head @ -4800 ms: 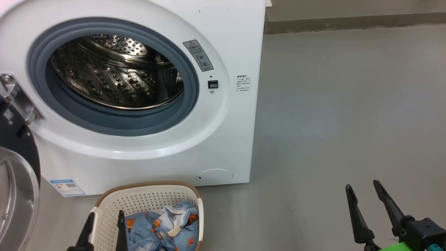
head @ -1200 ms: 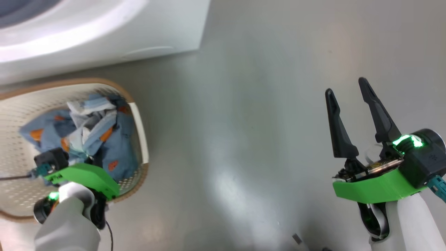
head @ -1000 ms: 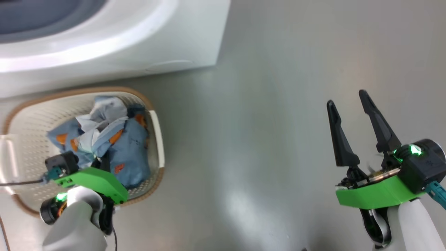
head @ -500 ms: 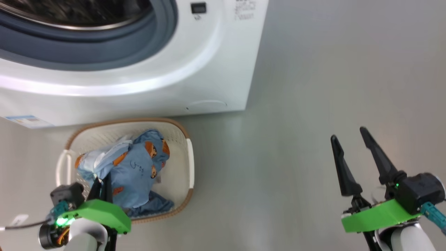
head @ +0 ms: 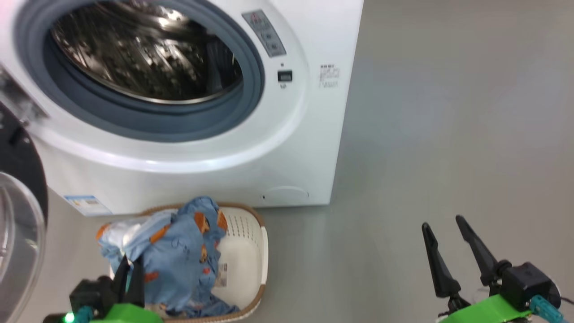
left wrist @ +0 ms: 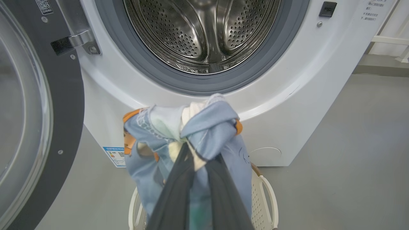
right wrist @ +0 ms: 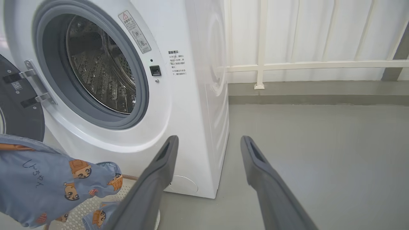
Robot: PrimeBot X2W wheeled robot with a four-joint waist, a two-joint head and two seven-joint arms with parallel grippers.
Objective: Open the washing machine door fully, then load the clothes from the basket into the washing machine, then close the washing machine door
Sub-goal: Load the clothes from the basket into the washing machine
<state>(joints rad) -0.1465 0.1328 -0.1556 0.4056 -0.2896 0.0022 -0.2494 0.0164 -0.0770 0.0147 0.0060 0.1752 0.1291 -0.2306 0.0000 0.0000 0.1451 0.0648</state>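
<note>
— What is the left hand (left wrist: 201, 153) doing?
— It is pinching the clothes (left wrist: 204, 124), which are hanging above the basket (head: 262, 251) in front of the machine (head: 314, 148).
— And the right hand (head: 441, 222)?
— It is hovering spread, off the machine's right corner. The door (head: 18, 170) is standing open at the machine's left.

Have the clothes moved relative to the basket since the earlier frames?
Yes, upward: the clothes lay below the basket rim; now the left claw holds them raised above it.
</note>
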